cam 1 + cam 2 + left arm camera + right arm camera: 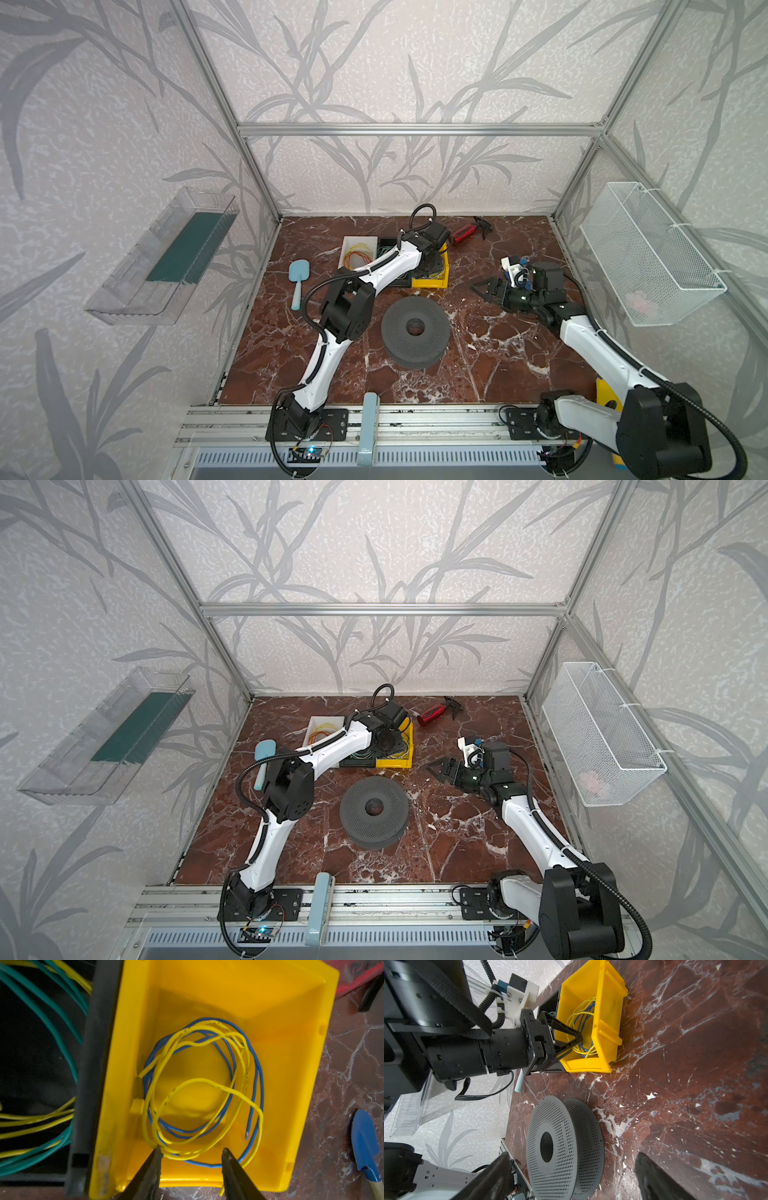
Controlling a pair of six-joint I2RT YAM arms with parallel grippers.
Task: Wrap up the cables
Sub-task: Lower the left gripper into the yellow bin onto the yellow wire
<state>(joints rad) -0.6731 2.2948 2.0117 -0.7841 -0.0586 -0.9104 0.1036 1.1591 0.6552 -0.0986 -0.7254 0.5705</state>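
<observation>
Spreading across the cell floor was one red-brown marble-patterned bench (498, 365). Two white-and-black robot arms stood over it, the left arm (390, 262) and the right arm (598, 353). One dark grey perforated spool (415, 332) lay flat near the middle of the bench, well apart from both grippers. Behind it three open bins stood side by side in a row: one white plastic bin (359, 240), one black plastic bin (91, 1064) and one yellow plastic bin (291, 1064). One light blue paddle-shaped scoop (297, 278) lay left of the bins. One red bottle with a black trigger head (465, 233) lay on its side behind them.

The right gripper (486, 287) hovered above bare bench to the right of the spool, its jaws wide apart and holding nothing. The left gripper (191, 1149) was down inside the yellow bin, its jaws apart and straddling the nearest loops.

The thin bright yellow cables (199, 1079) lay coiled in several loops on that bin's floor, tangled with one thin blue wire (261, 1080). One yellow loop touched a jaw tip.
</observation>
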